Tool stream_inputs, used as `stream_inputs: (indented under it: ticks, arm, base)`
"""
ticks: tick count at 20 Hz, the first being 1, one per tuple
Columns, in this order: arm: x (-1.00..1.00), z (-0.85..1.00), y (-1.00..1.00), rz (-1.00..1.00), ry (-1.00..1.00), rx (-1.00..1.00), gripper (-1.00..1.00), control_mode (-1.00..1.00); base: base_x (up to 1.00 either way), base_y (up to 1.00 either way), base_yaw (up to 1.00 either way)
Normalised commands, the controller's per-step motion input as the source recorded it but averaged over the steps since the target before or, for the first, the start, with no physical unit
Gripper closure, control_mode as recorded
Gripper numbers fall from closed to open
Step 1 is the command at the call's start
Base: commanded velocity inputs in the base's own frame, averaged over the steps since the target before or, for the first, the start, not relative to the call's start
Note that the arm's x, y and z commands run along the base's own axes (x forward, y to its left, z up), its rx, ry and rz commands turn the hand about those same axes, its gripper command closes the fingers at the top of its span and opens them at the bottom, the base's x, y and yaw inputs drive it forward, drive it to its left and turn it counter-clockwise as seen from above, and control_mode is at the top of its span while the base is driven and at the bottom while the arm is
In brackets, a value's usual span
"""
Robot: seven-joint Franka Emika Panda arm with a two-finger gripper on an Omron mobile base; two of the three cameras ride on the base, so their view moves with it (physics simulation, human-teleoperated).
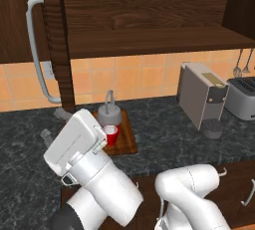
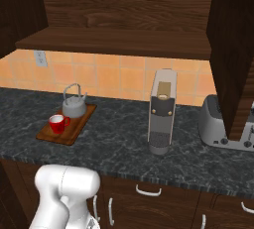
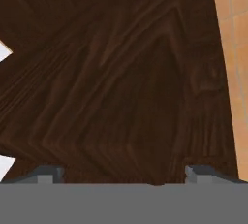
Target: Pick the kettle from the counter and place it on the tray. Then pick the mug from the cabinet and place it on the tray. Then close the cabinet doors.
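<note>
The grey kettle (image 1: 109, 113) (image 2: 74, 105) and the red mug (image 1: 112, 135) (image 2: 58, 123) both rest on the wooden tray (image 1: 128, 142) (image 2: 75, 125), which lies on the dark counter (image 1: 169, 134) (image 2: 114, 141). Above it the cabinet (image 1: 149, 40) (image 2: 114, 42) is open. Its left door (image 1: 61, 40) swings out edge-on, with its silver bar handle (image 1: 34, 50). The right door (image 2: 230, 49) also hangs open. My gripper (image 1: 54, 124) (image 3: 125, 172) is open, just below and beside the left door's bottom edge. In the hand view, dark wood grain lies close ahead, and nothing sits between the fingertips (image 3: 46, 173).
A boxy coffee machine (image 1: 201, 97) (image 2: 162, 109) and a toaster (image 1: 244, 97) (image 2: 218, 124) stand on the counter to the right. Utensils (image 1: 241, 64) hang on the tiled wall. A wall outlet (image 1: 49, 69) (image 2: 40, 57) sits behind the left door. Drawer fronts run below the counter.
</note>
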Motion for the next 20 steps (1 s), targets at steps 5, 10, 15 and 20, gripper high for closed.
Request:
stream_inputs:
  ticks: [5,10,15,20]
  arm:
    - [-0.50,0.00,0.26,-0.34,0.01,-0.05,-1.00,-1.00]
    - [-0.62,0.00,0.25,-0.33,0.00,-0.04,-1.00,-1.00]
    - [-0.64,0.06,0.09,-0.33,0.00,-0.02,-1.00,-1.00]
    - [-0.70,0.03,0.00,-0.36,0.01,0.00,-1.00,-1.00]
  base:
    - [0.00,0.00,0.00]
    - [0.00,0.00,0.00]
    - [0.00,0.00,0.00]
    - [0.00,0.00,0.00]
